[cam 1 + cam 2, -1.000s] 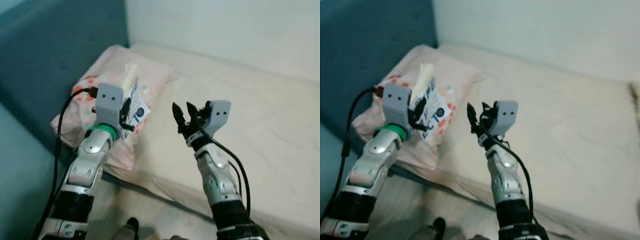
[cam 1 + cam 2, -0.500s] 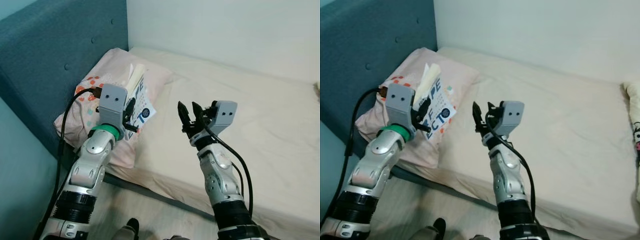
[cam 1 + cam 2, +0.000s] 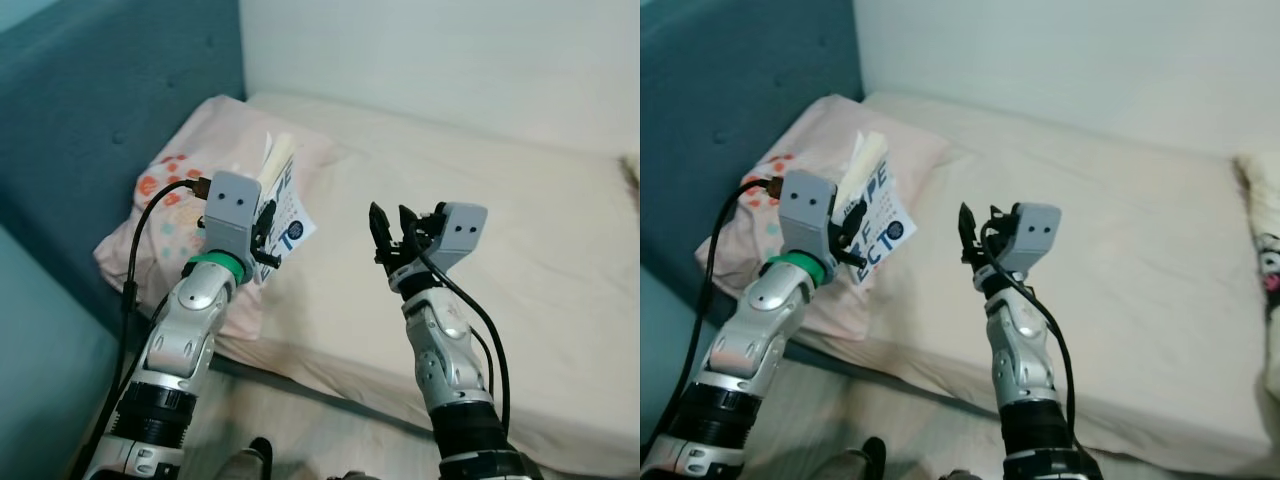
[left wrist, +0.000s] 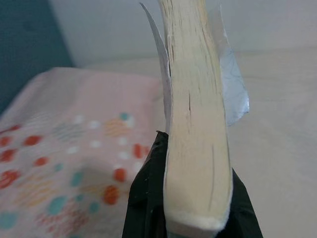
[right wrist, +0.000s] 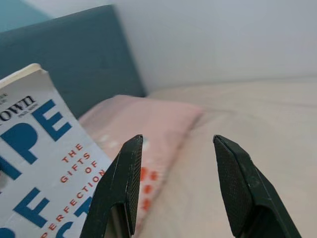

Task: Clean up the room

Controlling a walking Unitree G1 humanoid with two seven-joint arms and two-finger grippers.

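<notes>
Left gripper (image 3: 264,222) is clamped on a paperback book (image 3: 877,213), held clear above the near edge of the bed (image 3: 520,250), just over the pink spotted pillow (image 3: 175,200) at the bed's left corner by the blue headboard (image 3: 110,90). Right gripper (image 3: 392,228) is raised over the mattress, fingers (image 5: 126,183) parted, empty. Judgement: book collected but not yet stowed. At the bed's far right edge lies a further item (image 3: 1265,230), too unclear to identify, unattended.
</notes>
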